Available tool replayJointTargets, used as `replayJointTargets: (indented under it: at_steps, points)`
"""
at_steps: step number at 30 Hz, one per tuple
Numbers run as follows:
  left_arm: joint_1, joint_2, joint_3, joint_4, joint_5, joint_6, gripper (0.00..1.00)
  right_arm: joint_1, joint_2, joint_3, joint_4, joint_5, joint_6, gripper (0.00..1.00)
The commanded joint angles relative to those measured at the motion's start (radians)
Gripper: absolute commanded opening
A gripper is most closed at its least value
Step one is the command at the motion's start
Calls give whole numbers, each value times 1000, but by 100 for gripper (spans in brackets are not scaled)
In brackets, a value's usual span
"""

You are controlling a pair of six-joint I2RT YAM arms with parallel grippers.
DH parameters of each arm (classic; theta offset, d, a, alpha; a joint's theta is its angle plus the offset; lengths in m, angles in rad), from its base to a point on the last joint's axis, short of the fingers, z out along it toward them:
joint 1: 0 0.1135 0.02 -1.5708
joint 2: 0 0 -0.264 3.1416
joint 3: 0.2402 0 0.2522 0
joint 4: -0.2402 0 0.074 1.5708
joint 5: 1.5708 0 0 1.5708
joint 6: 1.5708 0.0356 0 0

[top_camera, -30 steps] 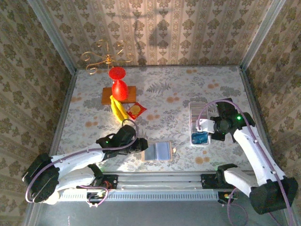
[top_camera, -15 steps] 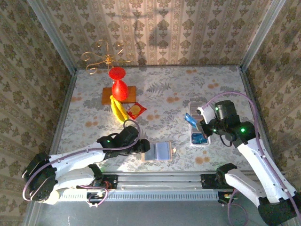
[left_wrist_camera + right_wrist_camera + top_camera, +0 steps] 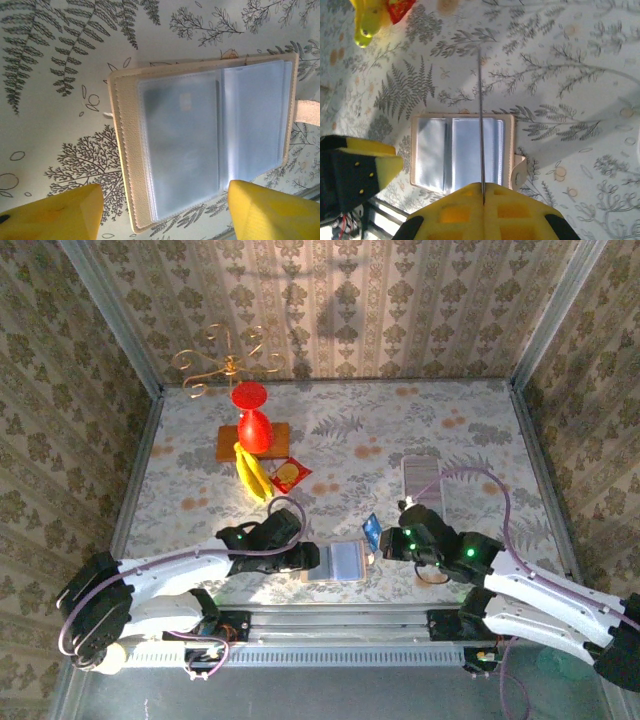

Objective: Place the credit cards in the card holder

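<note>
The card holder [image 3: 340,562] lies open on the table near the front edge, its clear plastic sleeves [image 3: 200,140] facing up and its tan strap [image 3: 520,172] to the right. My right gripper [image 3: 385,540] is shut on a blue credit card [image 3: 371,531], held on edge just above the holder's right side. In the right wrist view that card shows as a thin vertical line [image 3: 481,125] over the sleeves [image 3: 465,150]. At the holder's left end my left gripper [image 3: 305,557] stands open, its yellow fingertips [image 3: 55,215] on either side of the holder's near edge, gripping nothing.
A whitish ribbed tray [image 3: 420,472] lies behind the right arm. Bananas [image 3: 252,475], a red-and-yellow packet [image 3: 289,474], a red vase [image 3: 254,425] on a wooden block and a gold wire stand [image 3: 222,360] sit at the back left. Metal rail at the front edge [image 3: 340,618].
My right arm swung left from the tray, carrying the blue card to the card holder. My left gripper opened wider and edged right beside the holder.
</note>
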Motion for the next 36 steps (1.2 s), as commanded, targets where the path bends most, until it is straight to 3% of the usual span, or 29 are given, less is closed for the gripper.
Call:
replayJointTargets:
  at_steps: [1,8,14,36]
  points:
    - [11,13,6,13,70,35,66,76,12,-43,141,147,212,0]
    - [15,102,31,33,126,70,64,256,141,-50,232,287,311,0]
    - [10,131,42,33,108,58,60,369,222,-63,315,390,372,0]
    - [-45,200,28,-75,49,38,46,527,425,-84,438,471,467,0]
